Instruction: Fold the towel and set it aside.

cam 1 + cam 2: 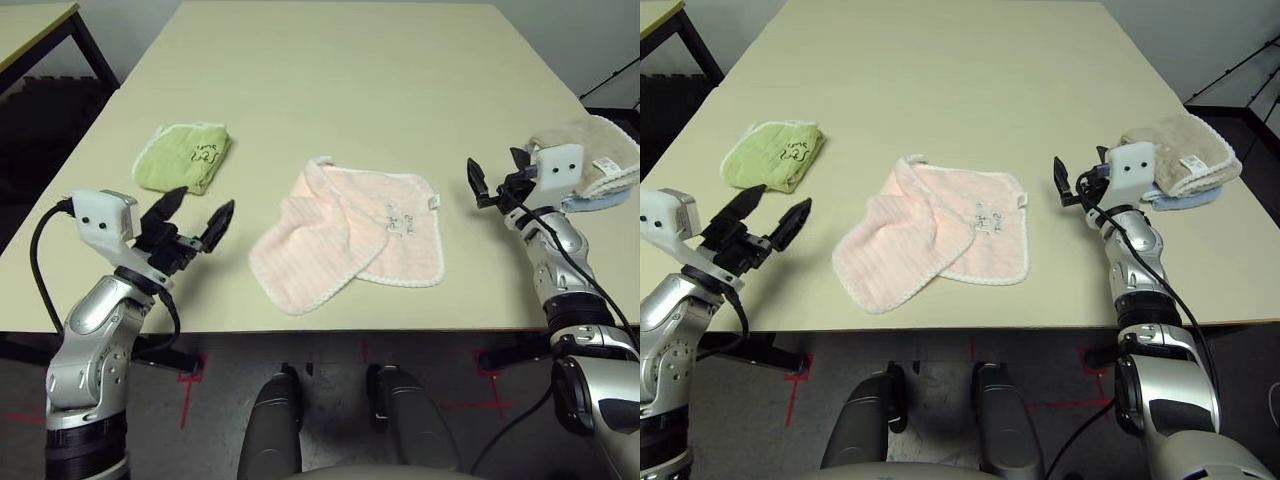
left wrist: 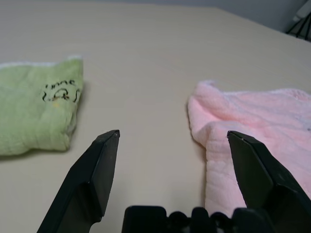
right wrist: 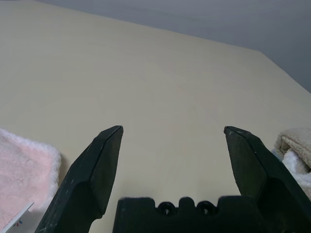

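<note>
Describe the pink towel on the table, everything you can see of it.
The pink towel is a pale pink terry cloth with a white trimmed edge and a tiny grey embroidered motif near one corner, by a small white tag. It lies near the table's front edge, about midway between the two hands, partly folded: its left portion is doubled over the rest in a loose, uneven flap. Only the tabletop touches it; the left hand and right hand stand open and apart from it.

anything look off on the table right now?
Only the pink towel: mid-table, its left part flopped over at a slant, edges not lined up, so it's a lopsided heap rather than a clean fold. The green towel and beige towel sit neatly folded. Both grippers are open, clear of the cloth.
</note>
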